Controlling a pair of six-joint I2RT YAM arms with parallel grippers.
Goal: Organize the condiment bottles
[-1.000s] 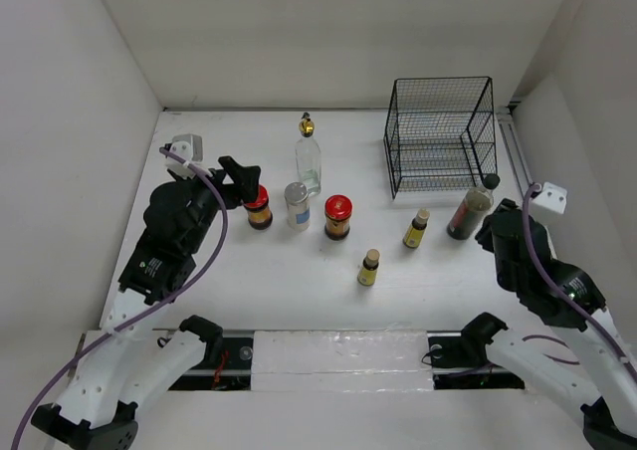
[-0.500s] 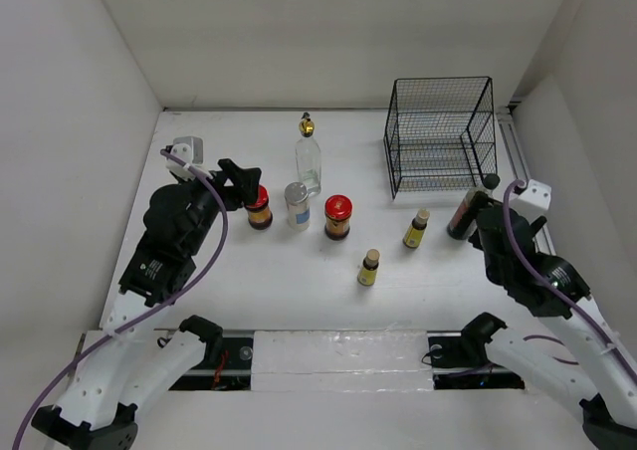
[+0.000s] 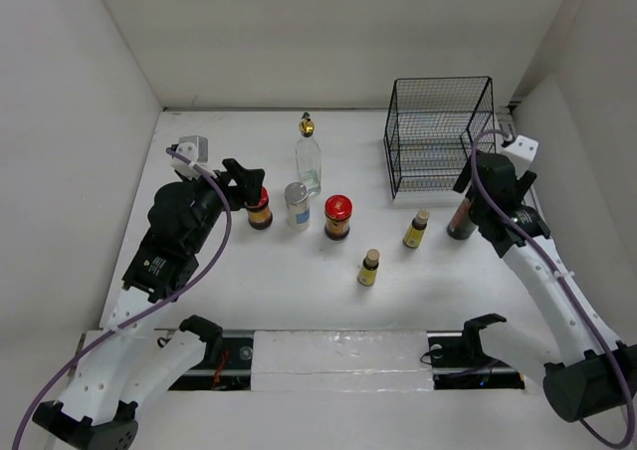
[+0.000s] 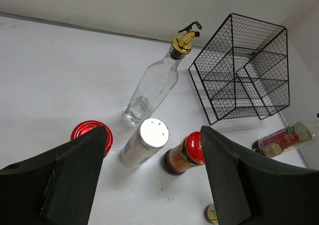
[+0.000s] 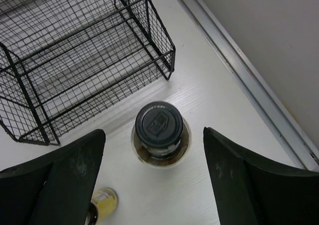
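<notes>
Glass seems to be the material of most of these bottles, so I judge them stiff, smooth and breakable if knocked over. On the tabletop point(image 3: 299, 281), left of the black wire basket point(image 3: 443, 80), the tall clear gold-capped bottle point(image 3: 309, 161) stands furthest back. It looks empty and light but easy to topple, so it is better taken low on the body than at the thin neck. The dark black-capped bottle point(image 5: 159, 123) stands just in front of the basket's right corner. The right claw point(image 5: 154, 140) hangs over it with jaws wide apart, touching nothing. This bottle looks fuller and heavier, so the round body under the cap is the place to hold. The silver-lidded shaker point(image 3: 297, 204) stands between the left red-lidded jar point(image 3: 260, 211) and the right red-lidded jar point(image 3: 337, 217). These are short and stable, good to pinch around the waist. The left claw point(image 4: 153, 135) is open too, holding nothing, with the left jar just beside one finger. The farther tiny yellow bottle point(image 3: 416, 229) and the nearer tiny yellow bottle point(image 3: 369, 268) look light and tip easily.
</notes>
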